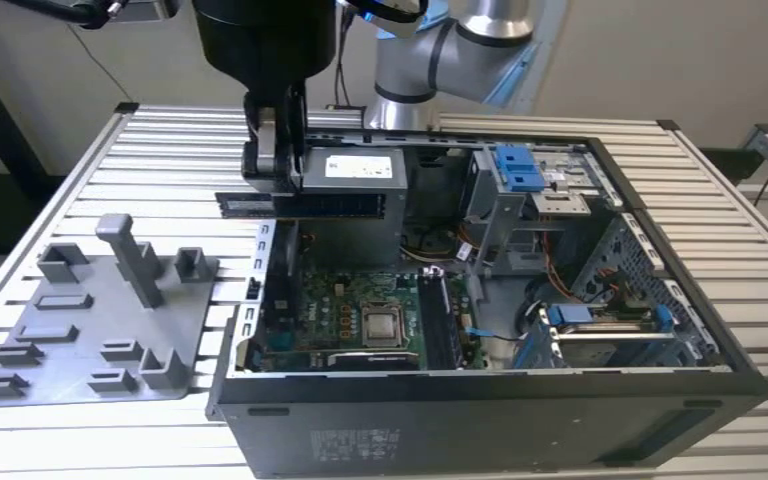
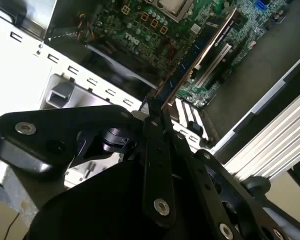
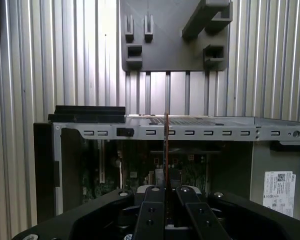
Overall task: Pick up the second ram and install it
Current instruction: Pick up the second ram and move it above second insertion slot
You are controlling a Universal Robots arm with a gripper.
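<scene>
The second ram is a thin dark strip held level above the open computer case's back-left corner in the exterior view. My gripper reaches straight down and is shut on it near its middle. In the second wrist view the ram stretches away from the gripper over the green motherboard. The first wrist view shows the ram edge-on, rising from between the closed fingers over the case wall.
A grey plastic tray with upright pegs lies on the slatted table at the exterior view's left of the case. Inside the case are the motherboard, a power supply and blue-tabbed drive bays.
</scene>
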